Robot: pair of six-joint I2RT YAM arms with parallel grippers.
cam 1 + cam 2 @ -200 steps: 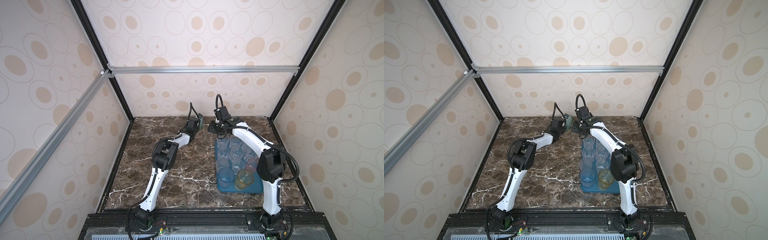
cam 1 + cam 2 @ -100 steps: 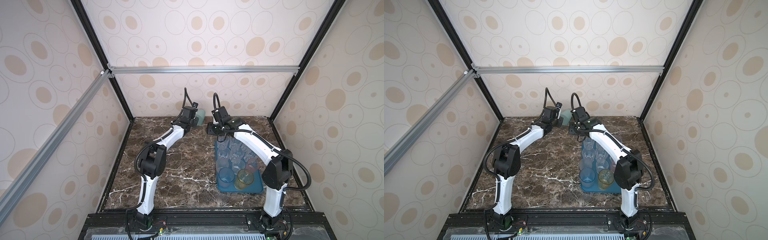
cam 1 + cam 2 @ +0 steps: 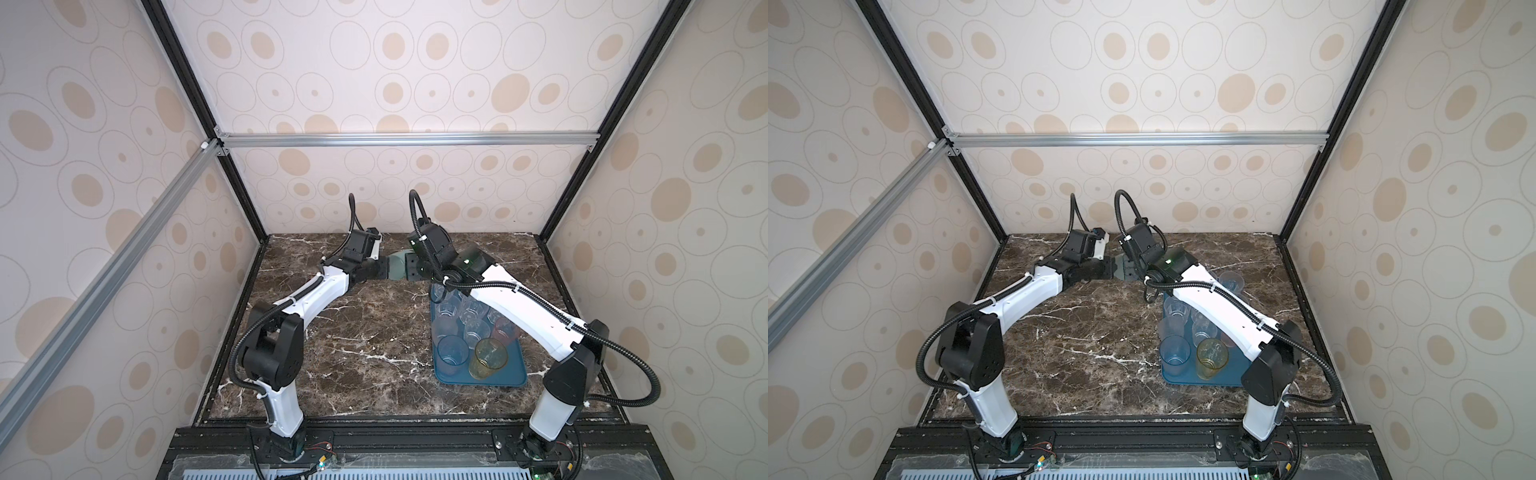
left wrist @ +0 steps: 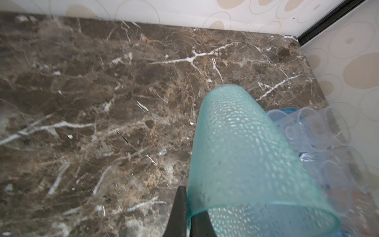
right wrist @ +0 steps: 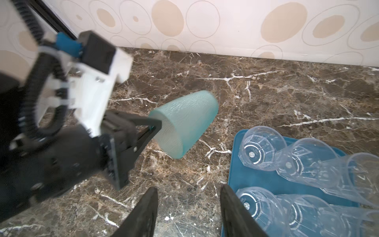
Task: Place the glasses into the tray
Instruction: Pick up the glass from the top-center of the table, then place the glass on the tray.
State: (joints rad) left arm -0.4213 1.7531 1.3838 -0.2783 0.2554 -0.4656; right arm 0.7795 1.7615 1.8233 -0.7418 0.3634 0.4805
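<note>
A frosted teal glass (image 5: 184,123) lies tipped on its side in the air above the marble, far centre; it also shows in both top views (image 3: 395,266) (image 3: 1121,268). My left gripper (image 4: 187,205) (image 3: 384,270) is shut on its rim wall. My right gripper (image 5: 188,187) (image 3: 411,266) stands open and empty just beside the glass's base, at the tray's far left corner. The dark teal tray (image 3: 511,376) (image 5: 233,160) holds several glasses: clear ones (image 5: 260,147), a blue one (image 3: 451,353), an amber one (image 3: 488,357) and a pinkish one (image 3: 505,330).
The right arm (image 3: 523,311) reaches over the tray's right half and hides some glasses. The back wall (image 3: 395,208) rises close behind both grippers. Bare marble (image 3: 365,332) spreads left of the tray.
The left gripper has come away from the back wall with the teal glass, toward the right gripper. The right gripper has shifted slightly left and its jaws have widened a little.
</note>
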